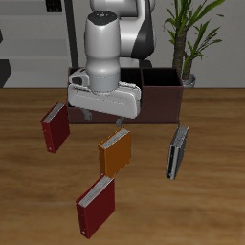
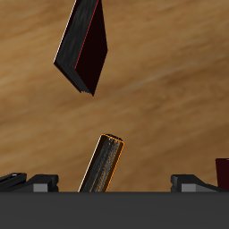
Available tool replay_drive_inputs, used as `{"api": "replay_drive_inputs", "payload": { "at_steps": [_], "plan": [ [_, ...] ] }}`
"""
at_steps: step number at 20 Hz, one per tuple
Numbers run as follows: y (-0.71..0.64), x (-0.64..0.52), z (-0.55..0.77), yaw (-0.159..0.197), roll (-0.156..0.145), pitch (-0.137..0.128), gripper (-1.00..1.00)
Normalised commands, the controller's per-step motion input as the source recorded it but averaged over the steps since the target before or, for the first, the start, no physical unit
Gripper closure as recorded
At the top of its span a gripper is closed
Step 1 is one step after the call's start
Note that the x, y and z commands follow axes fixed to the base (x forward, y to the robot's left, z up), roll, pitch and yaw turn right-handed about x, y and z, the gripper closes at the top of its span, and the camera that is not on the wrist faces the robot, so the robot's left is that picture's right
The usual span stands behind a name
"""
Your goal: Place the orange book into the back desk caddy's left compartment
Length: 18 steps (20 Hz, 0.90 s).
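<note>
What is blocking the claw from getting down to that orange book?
Nothing visible. The gripper hangs just above the orange book, which stands free on the table; the red books and grey book stand apart.

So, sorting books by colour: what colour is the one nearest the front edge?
Dark red, clearest in exterior view.

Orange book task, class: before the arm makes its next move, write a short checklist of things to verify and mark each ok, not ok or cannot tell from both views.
1. orange book free on the table, not yet gripped: ok.
2. gripper above the orange book, in line with it in the wrist view: ok.
3. Fingers apart, nothing between them: ok.
4. Dark red book lies apart from the orange one: ok.
5. back desk caddy in view behind the arm: ok.
6. left compartment free of objects: cannot tell, arm hides it.
</note>
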Motion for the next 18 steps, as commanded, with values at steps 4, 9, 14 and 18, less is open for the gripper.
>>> {"api": "replay_drive_inputs", "payload": {
  "at_steps": [4, 9, 14, 18],
  "plan": [
    [0.04, 0.08, -0.45, -0.047, -0.019, 0.019, -1.0],
    [0.03, 0.08, -0.41, -0.045, -0.008, 0.046, -1.0],
    [-0.02, 0.06, -0.44, -0.031, -0.007, 0.047, -1.0],
    [0.02, -0.01, -0.28, -0.044, 0.01, 0.033, 1.0]
  ]
}}
